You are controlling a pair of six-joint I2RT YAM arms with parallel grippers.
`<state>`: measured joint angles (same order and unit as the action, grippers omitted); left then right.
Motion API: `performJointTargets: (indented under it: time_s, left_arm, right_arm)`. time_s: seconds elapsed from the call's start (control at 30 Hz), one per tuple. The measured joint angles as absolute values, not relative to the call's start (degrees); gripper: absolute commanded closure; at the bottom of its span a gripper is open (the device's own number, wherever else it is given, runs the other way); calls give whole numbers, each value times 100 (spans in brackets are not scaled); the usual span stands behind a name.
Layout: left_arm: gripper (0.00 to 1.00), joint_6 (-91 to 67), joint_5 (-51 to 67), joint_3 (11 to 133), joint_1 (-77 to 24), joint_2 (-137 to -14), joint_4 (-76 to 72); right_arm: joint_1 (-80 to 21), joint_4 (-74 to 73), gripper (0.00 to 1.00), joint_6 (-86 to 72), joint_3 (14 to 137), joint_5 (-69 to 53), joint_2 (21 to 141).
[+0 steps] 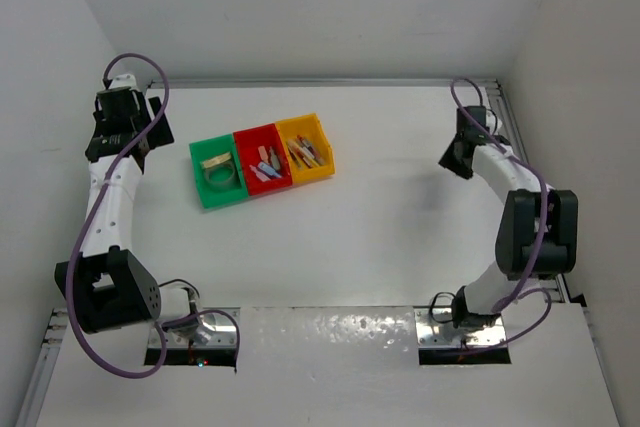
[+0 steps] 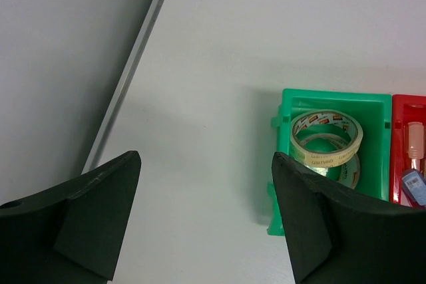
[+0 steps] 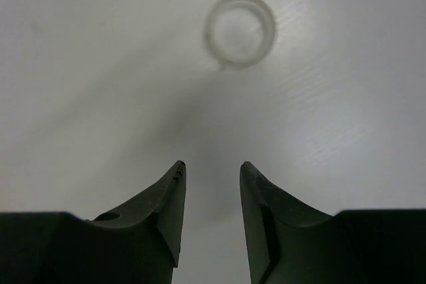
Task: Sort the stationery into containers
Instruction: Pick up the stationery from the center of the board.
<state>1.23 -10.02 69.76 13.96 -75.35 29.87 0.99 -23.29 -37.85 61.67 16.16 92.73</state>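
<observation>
The left gripper (image 2: 206,157) hangs wide open and empty at 9 o'clock of the green bin (image 2: 336,95), where a tan tape roll (image 2: 326,139) leans. The red bin (image 1: 272,185) holds short sticks (image 1: 265,165), the yellow bin (image 1: 314,173) pens (image 1: 305,154). The right gripper (image 3: 213,164), at 3 o'clock of the row, stands partly open and empty. 1 whitish tape roll (image 3: 239,30) lies on the table (image 3: 100,64) at 12 o'clock of its tips.

A robotics lab test cell: a bare white table (image 1: 400,227) boxed by plain white walls (image 1: 300,7), a metal rail (image 2: 130,64) ahead-left of the left gripper (image 2: 206,164) jaws, arms bolted to steel plates (image 1: 465,337), looping purple cables (image 1: 163,87).
</observation>
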Motion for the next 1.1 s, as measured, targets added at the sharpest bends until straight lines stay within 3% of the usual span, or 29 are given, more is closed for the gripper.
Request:
performJointTargets:
  time_s: [0.3,0.57,1.1]
  left_arm:
    - [22,126,-989,6976,1391,-7535,3002]
    - [22,126,-989,6976,1391,-7535,3000]
    - [22,126,-989,6976,1393,-7535,3000]
  right_arm:
    - [1295,-2069,63,-4025,6001,1549,9662]
    - [1450,-1597,66,-4058,6246,1269,10510]
    - [1520,-1153,67,-4110,6488,1188,10691]
